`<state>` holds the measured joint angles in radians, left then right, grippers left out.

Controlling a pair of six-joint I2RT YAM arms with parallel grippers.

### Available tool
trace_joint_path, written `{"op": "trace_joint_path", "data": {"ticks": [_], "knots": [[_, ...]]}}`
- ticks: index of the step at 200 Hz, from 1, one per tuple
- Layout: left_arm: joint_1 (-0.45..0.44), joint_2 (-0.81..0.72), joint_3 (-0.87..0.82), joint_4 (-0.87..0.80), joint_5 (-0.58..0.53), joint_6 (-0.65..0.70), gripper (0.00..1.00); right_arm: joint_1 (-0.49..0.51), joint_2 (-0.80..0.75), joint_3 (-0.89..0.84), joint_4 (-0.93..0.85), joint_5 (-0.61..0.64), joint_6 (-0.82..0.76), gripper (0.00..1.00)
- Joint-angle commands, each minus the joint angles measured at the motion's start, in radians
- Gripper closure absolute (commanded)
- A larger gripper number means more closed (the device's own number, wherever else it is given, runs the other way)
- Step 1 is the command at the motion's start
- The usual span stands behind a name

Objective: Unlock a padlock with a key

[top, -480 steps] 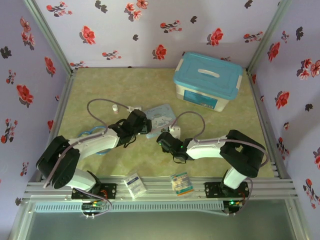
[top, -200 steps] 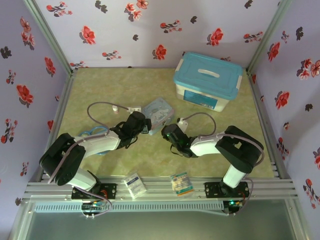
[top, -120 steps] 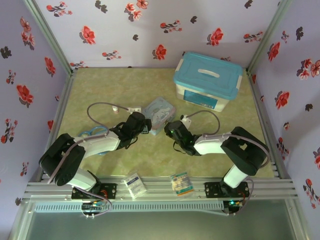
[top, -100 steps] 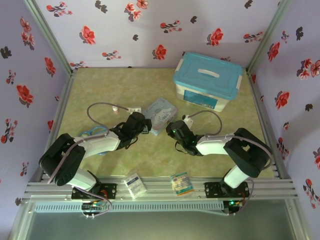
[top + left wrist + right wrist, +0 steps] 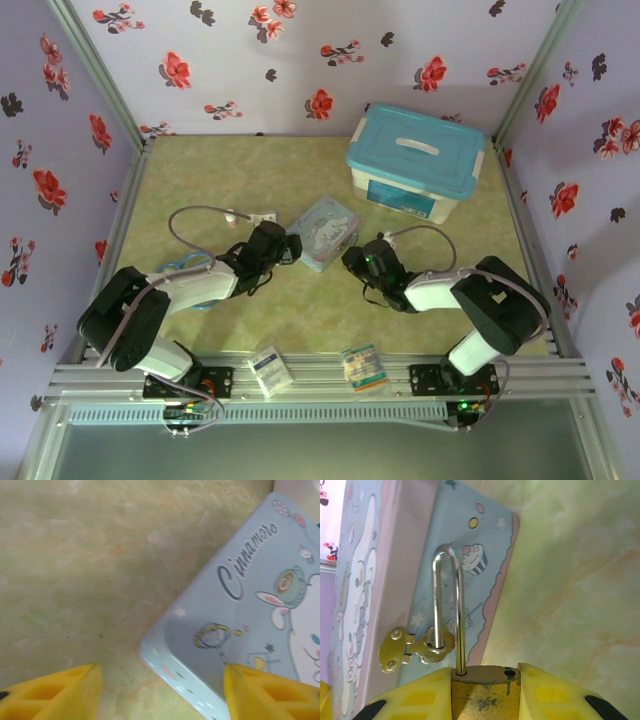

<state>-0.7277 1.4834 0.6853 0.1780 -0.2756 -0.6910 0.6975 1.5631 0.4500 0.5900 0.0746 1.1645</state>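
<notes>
Left fingers (image 5: 50,700) have just spread apart. From the left wrist the corner of the pastel tin (image 5: 250,605) sits in the gap between them on the green bench (image 5: 75,555), so it looks like they've let the tin go, though I can't tell if one pad is still brushing its edge. Right fingers (image 5: 410,702) are clamped on the brass body of the padlock (image 5: 482,692), same squeeze as a second ago. Good news bit: the shackle (image 5: 436,595) has one leg in the body and the other leg out, with the empty hole in the top of the body plain to see, so I'd call the lock already popped. The free leg is hooked through the little gold hasp (image 5: 415,650) on the tin's side wall, so the padlock hangs there, on the side of the tin toward the right edge, around the middle of the bench. Where the key is I can't tell. Compared with a couple of seconds back in the overhead view, the right fingers have moved further from the near edge and over toward the right edge, and the tin looks turned a bit with them. My guess is what's left is slipping the shackle out of the hasp
</notes>
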Motion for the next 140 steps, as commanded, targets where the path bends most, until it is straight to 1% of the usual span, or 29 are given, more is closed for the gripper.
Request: {"op": "trace_joint_path", "data": {"ticks": [1, 12, 23, 44, 57, 69, 75, 81, 90, 103, 112, 127, 140], "knots": [[0.008, -0.017, 0.022, -0.011, -0.005, -0.020, 0.32, -0.024, 0.001, -0.053, 0.141, -0.015, 0.079, 0.79], [0.008, -0.020, 0.024, 0.008, -0.007, -0.034, 0.30, -0.024, 0.027, -0.062, 0.208, -0.020, 0.101, 0.80], [0.008, -0.017, 0.039, 0.005, -0.006, -0.046, 0.24, -0.021, 0.053, -0.082, 0.284, -0.010, 0.143, 0.82], [-0.005, -0.010, 0.036, 0.035, 0.003, -0.094, 0.21, -0.012, 0.100, -0.120, 0.434, 0.011, 0.195, 0.83], [-0.034, -0.001, 0.014, 0.109, -0.002, -0.134, 0.17, -0.002, 0.107, -0.115, 0.424, 0.004, 0.195, 0.84], [-0.057, 0.010, -0.001, 0.159, 0.000, -0.198, 0.13, 0.017, 0.104, -0.109, 0.401, 0.016, 0.177, 0.84], [-0.069, 0.015, -0.010, 0.195, -0.002, -0.225, 0.04, 0.022, 0.104, -0.106, 0.383, 0.019, 0.174, 0.84], [-0.079, 0.026, -0.012, 0.220, -0.003, -0.246, 0.01, 0.029, 0.106, -0.106, 0.377, 0.024, 0.170, 0.84], [-0.089, 0.052, 0.009, 0.212, -0.005, -0.262, 0.00, 0.030, 0.107, -0.111, 0.383, 0.032, 0.170, 0.84], [-0.099, 0.104, 0.032, 0.161, -0.050, -0.273, 0.01, 0.026, 0.117, -0.122, 0.406, 0.037, 0.171, 0.84], [-0.096, 0.137, 0.023, 0.171, -0.056, -0.292, 0.05, 0.021, 0.125, -0.127, 0.422, 0.038, 0.179, 0.84], [-0.099, 0.176, 0.004, 0.175, -0.090, -0.300, 0.16, 0.011, 0.136, -0.134, 0.460, 0.027, 0.179, 0.84], [-0.098, 0.202, -0.016, 0.183, -0.107, -0.308, 0.24, 0.011, 0.130, -0.131, 0.455, 0.025, 0.173, 0.84]]}}
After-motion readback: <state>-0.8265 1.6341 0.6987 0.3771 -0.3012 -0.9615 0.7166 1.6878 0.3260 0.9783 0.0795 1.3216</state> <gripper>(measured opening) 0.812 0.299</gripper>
